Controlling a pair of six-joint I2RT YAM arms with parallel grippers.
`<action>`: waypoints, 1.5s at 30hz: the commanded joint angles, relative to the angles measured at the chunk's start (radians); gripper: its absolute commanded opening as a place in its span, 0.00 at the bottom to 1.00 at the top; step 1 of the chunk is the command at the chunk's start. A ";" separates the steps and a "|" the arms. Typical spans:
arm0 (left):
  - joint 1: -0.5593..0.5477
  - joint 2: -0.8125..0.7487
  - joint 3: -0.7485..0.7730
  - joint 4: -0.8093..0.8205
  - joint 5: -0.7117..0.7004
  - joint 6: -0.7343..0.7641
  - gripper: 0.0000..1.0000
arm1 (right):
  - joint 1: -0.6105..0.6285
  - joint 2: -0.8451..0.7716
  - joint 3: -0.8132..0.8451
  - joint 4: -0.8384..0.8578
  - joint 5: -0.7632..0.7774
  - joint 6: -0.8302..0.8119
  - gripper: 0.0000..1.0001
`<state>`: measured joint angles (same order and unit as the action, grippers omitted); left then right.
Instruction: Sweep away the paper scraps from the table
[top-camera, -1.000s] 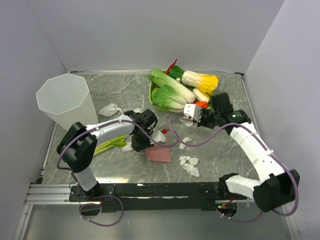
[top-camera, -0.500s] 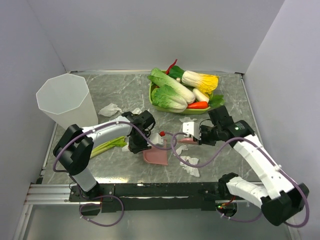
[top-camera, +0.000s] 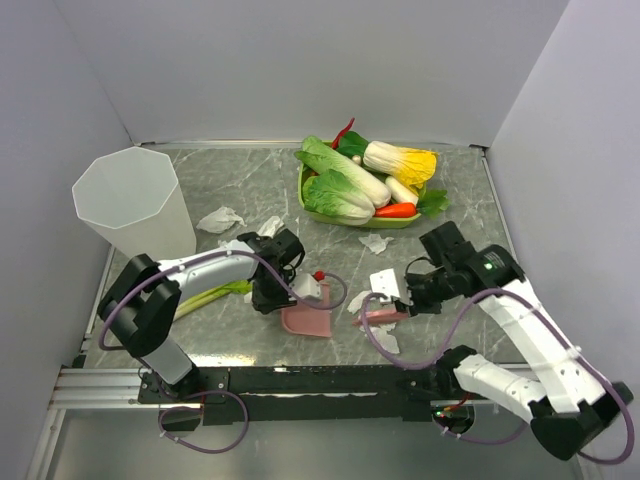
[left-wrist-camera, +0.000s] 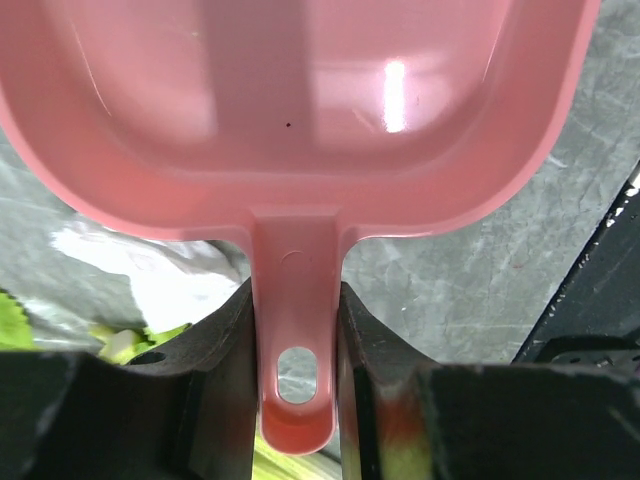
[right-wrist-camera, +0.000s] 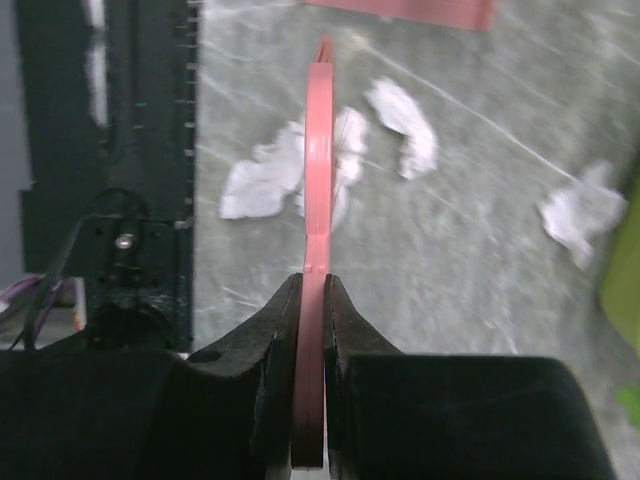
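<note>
My left gripper (top-camera: 278, 290) (left-wrist-camera: 295, 335) is shut on the handle of a pink dustpan (top-camera: 308, 320) (left-wrist-camera: 290, 110), whose pan rests on the grey-green table (top-camera: 460, 200). My right gripper (top-camera: 402, 302) (right-wrist-camera: 312, 300) is shut on a flat pink sweeping tool (top-camera: 384, 318) (right-wrist-camera: 318, 180), seen edge-on in the right wrist view. Its tip hangs over paper scraps (right-wrist-camera: 265, 175) near the front edge, with another scrap (right-wrist-camera: 405, 125) just beside it. More paper scraps (top-camera: 360, 298) lie at the back left (top-camera: 220, 218), below the basket (top-camera: 375, 242) and beside the dustpan.
A green basket (top-camera: 310, 208) piled with vegetables stands at the back centre. A tall translucent white bin (top-camera: 135, 200) stands at the back left. A green leek (top-camera: 215, 292) lies under my left arm. The black rail (right-wrist-camera: 100, 150) runs along the front edge.
My right arm has swung from beside the basket toward the front edge, carrying the pink tool over the front scraps. My left gripper and dustpan slid slightly forward and left.
</note>
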<state>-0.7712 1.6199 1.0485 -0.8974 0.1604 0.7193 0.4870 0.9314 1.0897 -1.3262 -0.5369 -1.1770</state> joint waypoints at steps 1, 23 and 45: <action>-0.002 -0.064 -0.054 0.055 0.016 0.022 0.01 | 0.064 0.044 -0.033 -0.237 -0.066 -0.055 0.00; -0.002 -0.008 0.010 0.115 -0.001 -0.113 0.02 | -0.034 0.302 0.257 0.068 0.035 0.287 0.00; -0.033 0.144 0.183 0.069 -0.107 -0.071 0.03 | -0.377 0.308 0.137 0.320 0.063 1.238 0.00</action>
<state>-0.7986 1.7329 1.1542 -0.7776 0.1181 0.5934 0.2272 1.2011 1.2205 -1.0554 -0.1265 -0.1402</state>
